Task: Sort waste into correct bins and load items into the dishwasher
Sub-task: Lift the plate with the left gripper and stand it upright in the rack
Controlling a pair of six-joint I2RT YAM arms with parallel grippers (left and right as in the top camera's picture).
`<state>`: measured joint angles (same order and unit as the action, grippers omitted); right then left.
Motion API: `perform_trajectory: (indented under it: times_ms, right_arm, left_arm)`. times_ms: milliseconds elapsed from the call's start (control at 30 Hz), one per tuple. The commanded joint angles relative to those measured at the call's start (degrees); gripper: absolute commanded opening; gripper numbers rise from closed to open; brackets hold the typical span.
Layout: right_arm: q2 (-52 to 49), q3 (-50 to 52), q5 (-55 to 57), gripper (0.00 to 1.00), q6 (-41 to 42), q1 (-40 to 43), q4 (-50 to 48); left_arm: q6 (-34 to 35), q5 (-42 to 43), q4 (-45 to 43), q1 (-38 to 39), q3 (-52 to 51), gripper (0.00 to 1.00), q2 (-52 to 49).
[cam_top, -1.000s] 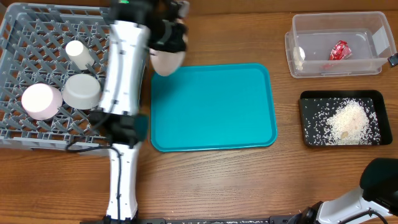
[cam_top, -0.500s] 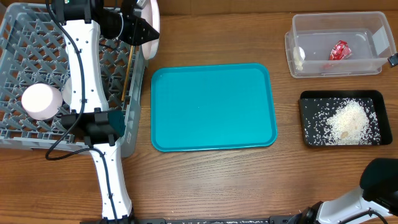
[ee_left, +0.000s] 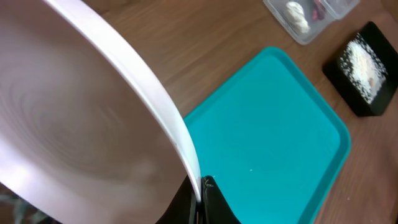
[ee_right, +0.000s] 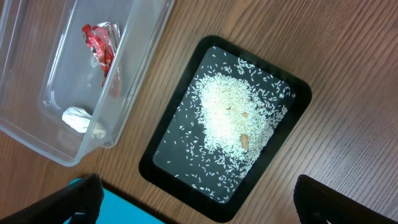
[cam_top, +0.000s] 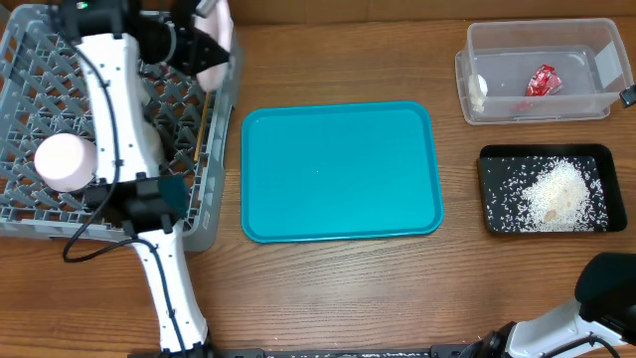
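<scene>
My left gripper point(cam_top: 203, 52) is shut on the rim of the large white plate point(cam_top: 219, 28), which stands on edge above the right wall of the grey dishwasher rack point(cam_top: 30, 214). In the left wrist view the plate point(ee_left: 81, 112) fills the left half and its rim is pinched between the black fingertips point(ee_left: 211, 198). A pale pink bowl point(cam_top: 65, 161) sits in the rack, and wooden chopsticks point(cam_top: 204, 127) lie along its right side. The clear tub point(cam_top: 586, 104) holds the red wrapper point(cam_top: 542, 80) and the tissue point(cam_top: 478, 89). Rice point(cam_top: 556, 194) lies in the black tray point(cam_top: 492, 159). My right gripper point(ee_right: 199, 205) hangs open above that tray.
The teal serving tray point(cam_top: 338, 169) lies bare at mid-table between the rack and the bins. The left arm's white links point(cam_top: 119, 109) cross over the rack's middle. The right arm's base point(cam_top: 596, 298) shows at the bottom right corner.
The left arm swung left with the plate, from beside the teal tray's top-left corner to over the rack's right side. The right arm stayed still.
</scene>
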<state>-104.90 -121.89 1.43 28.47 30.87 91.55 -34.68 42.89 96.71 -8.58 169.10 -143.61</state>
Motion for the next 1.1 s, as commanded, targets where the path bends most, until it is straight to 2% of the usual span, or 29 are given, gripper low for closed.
perform_trajectory:
  times_ms: [0,200,300,400,533,1067]
  right_arm:
    - [0.33,-0.33,-0.20,1.00,0.28,0.04,-0.15]
    - [0.33,-0.33,-0.20,1.00,0.28,0.04,-0.15]
    - [0.33,-0.33,-0.17,1.00,0.28,0.04,-0.15]
    - [0.33,-0.33,-0.17,1.00,0.28,0.04,-0.15]
    - [0.33,-0.33,-0.17,1.00,0.28,0.04,-0.15]
    - [0.33,-0.33,-0.20,1.00,0.28,0.04,-0.15]
  left_arm:
    - [-4.70,1.88,0.11,-1.75,-2.69,0.04,1.53]
    - [-12.22,5.92,0.11,-1.79,-10.62,0.04,1.53]
    - [-14.27,12.96,0.11,-2.56,-10.54,0.04,1.73]
    - [-14.64,20.79,0.11,-4.02,-8.68,0.04,1.90]
    - [-12.98,25.40,0.11,-5.77,-6.29,0.04,1.95]
    - [-7.26,21.46,0.11,-7.04,-8.24,0.04,1.97]
